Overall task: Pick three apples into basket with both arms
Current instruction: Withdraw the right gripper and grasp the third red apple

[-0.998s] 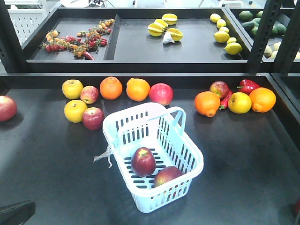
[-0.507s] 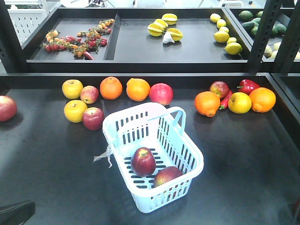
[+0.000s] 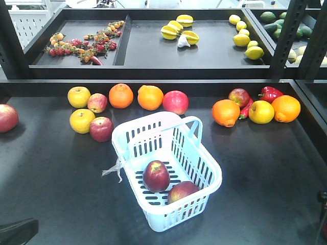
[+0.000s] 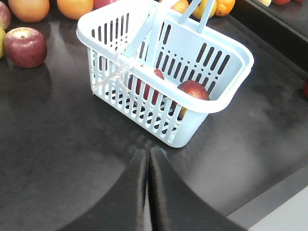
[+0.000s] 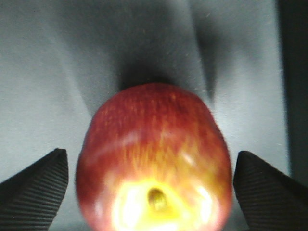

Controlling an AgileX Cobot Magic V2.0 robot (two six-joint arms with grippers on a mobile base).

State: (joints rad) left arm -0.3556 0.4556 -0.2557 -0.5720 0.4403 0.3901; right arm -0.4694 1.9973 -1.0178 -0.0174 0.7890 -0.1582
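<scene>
Most of both arms is out of sight from where I'm standing. In the front view all you get of the left one is a dark blob cut off at the bottom left corner, and the right one is just a sliver at the right edge, too small to make anything of. The left gripper only shows properly in its own wrist camera: two black fingers pressed flat together with just a thin seam between them, nothing held, hanging over the dark table near the basket's corner.

The right wrist view is blurry and super close. An apple fills the middle, dark red skin fading to a yellow patch around the stem pit, which faces the camera. The right gripper has its ribbed fingertips spread wide either side of it, with visible gaps on both sides, so not touching. It sits on the dark surface, its bottom cut off by the frame.

The basket is pale blue-white, slotted, handles up, tag string dangling on its left side. Two apples are in it: one upright apple mid-floor, and a second apple leaning in the near corner, partly hidden by the wall.
</scene>
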